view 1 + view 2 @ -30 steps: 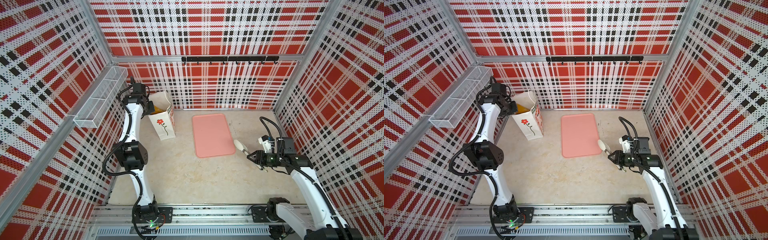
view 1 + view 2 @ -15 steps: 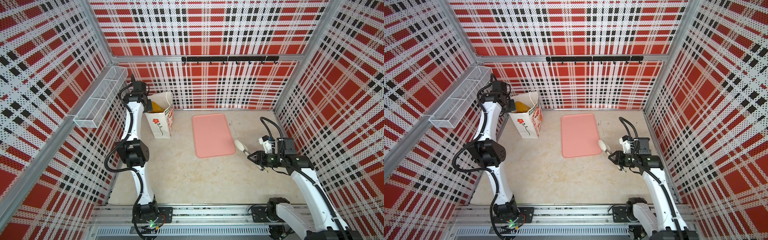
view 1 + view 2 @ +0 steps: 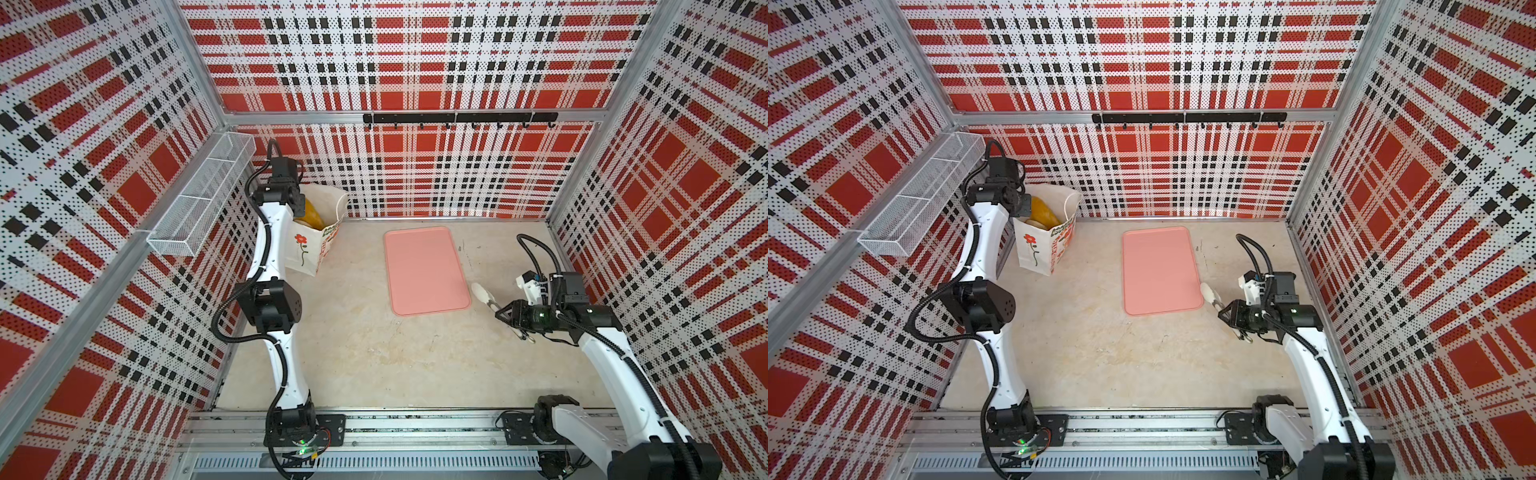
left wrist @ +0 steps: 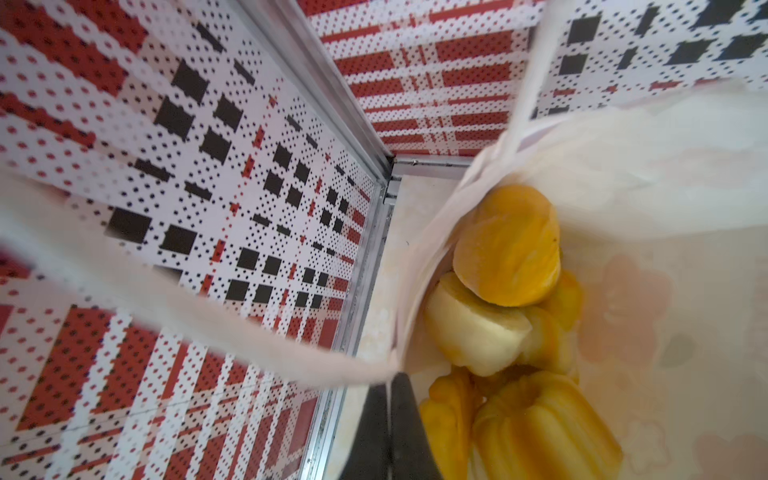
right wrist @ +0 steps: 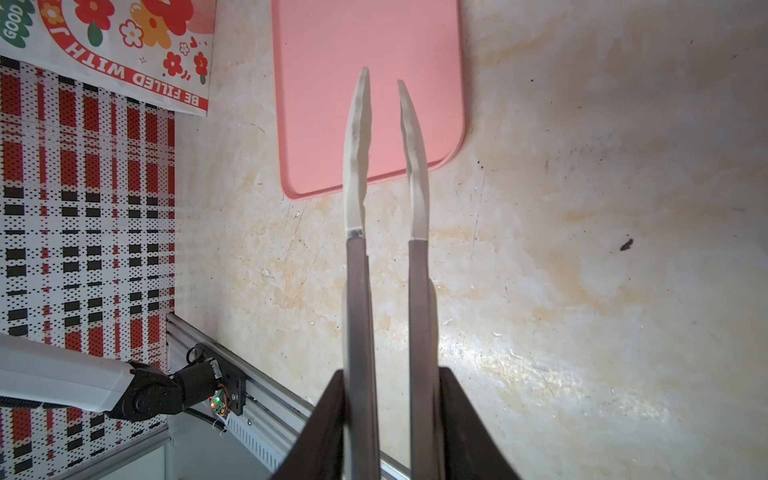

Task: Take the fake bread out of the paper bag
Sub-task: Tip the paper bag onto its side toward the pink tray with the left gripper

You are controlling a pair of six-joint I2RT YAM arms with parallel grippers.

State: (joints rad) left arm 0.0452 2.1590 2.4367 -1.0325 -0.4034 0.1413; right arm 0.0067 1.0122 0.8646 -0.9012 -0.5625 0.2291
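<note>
The paper bag [image 3: 307,253] [image 3: 1038,249] stands at the back left, white with a red flower on its narrow face, tilted with its bottom toward the left wall. My left gripper [image 4: 390,386] is shut on the bag's rim, with the paper pinched between its black fingers. Inside lies the fake bread: a round golden bun [image 4: 507,245], a pale bun [image 4: 473,328] and a fluted ring [image 4: 544,428]; a yellow loaf [image 3: 1042,212] shows at the mouth. My right gripper [image 5: 390,374] [image 3: 505,313] is shut on tongs [image 5: 357,166] [image 3: 484,295]. Their white tips stand slightly apart, empty, over the near right corner of the pink tray.
A flat pink tray [image 3: 424,270] [image 5: 365,41] lies bare in the middle of the table. A white wire basket [image 3: 203,199] hangs on the left wall beside the left arm. A black hook rail [image 3: 457,118] runs along the back wall.
My left arm has raised the bag's rim, and the bag's bottom has swung left. The right arm has stayed in place.
</note>
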